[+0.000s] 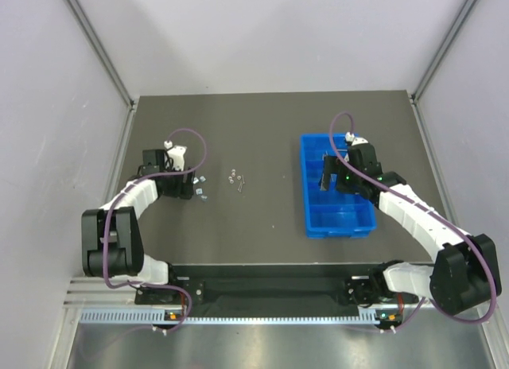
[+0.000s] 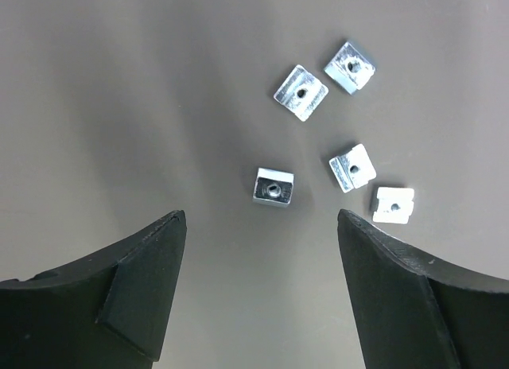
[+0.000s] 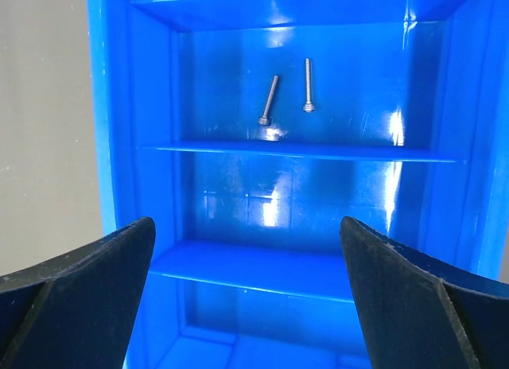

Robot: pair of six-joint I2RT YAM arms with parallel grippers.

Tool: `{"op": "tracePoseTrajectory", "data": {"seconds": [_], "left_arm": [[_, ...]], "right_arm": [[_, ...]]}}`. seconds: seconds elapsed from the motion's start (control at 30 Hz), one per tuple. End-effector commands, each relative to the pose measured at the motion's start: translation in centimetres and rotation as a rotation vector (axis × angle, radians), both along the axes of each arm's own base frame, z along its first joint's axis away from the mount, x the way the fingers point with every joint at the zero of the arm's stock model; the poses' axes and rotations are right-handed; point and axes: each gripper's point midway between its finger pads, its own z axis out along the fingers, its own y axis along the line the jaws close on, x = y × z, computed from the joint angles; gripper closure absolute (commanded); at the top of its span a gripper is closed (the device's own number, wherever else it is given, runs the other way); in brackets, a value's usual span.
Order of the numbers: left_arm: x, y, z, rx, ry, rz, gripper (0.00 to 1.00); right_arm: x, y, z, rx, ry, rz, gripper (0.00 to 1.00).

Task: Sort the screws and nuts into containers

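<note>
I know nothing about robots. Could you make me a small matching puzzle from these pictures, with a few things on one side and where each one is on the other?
Things:
1. square nuts
2. two screws
3. left gripper
4. right gripper

Places:
A. lying inside one compartment of the blue tray
B. open, over the blue tray
C. loose on the dark table
D. open, over the square nuts

Pairs: 1-C, 2-A, 3-D, 4-B.

Two screws (image 3: 270, 100) in tray (image 3: 127, 146); nuts (image 2: 273, 186) loose.
</note>
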Motion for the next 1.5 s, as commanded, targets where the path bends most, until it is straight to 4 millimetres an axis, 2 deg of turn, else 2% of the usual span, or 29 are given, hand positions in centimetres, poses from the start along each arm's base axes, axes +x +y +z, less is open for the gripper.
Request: {"op": "tracePoseTrajectory", "data": {"seconds": [0.0,0.23,0.47,0.63,0.77,1.0,1.17,1.27,1.37,1.43,1.47], "left_arm": [[0.9,-0.2,0.7,0.005,-0.032,-0.057,0.19],[1.2,0.8,-0.3,0.051,-0.004,-0.039,0.27],[1.7,0.4,-0.9,0.036,0.013,-0.049,0.34],[1.2,-0.1,-1.8,0.046,0.043,-0.07,0.34],[1.0,0.2,-2.5,0.07,0.072,-0.059,0.39],[0.4,0.1,-3.4,0.099,0.11,-0.068,0.57],[-0.1,-0.1,-4.0,0.115,0.145,-0.07,0.78],[-0.1,0.3,-4.0,0.128,0.152,-0.04,0.89],[0.3,0.5,-3.0,0.142,0.131,0.004,0.93],[0.8,0.8,-1.3,0.135,0.095,0.066,0.93],[1.4,-0.3,-0.1,0.129,0.061,0.063,0.94]], "right_arm": [[0.8,0.0,1.9,0.004,-0.062,-0.012,0.0],[0.9,-0.3,1.9,-0.006,-0.057,-0.023,0.0],[0.7,-0.6,1.9,-0.012,-0.059,-0.039,0.0],[0.5,-0.8,1.6,-0.017,-0.052,-0.043,0.0],[0.5,-1.0,1.8,-0.02,-0.053,-0.049,0.0],[0.3,-1.2,1.9,-0.03,-0.062,-0.051,0.0],[0.1,-1.4,1.8,-0.037,-0.058,-0.058,0.0],[0.1,-1.7,2.0,-0.045,-0.064,-0.066,0.0],[0.1,-1.8,2.3,-0.047,-0.073,-0.072,0.0],[0.1,-1.9,2.5,-0.037,-0.075,-0.086,0.0],[0.2,-2.0,2.7,-0.033,-0.079,-0.092,0.0]]}}
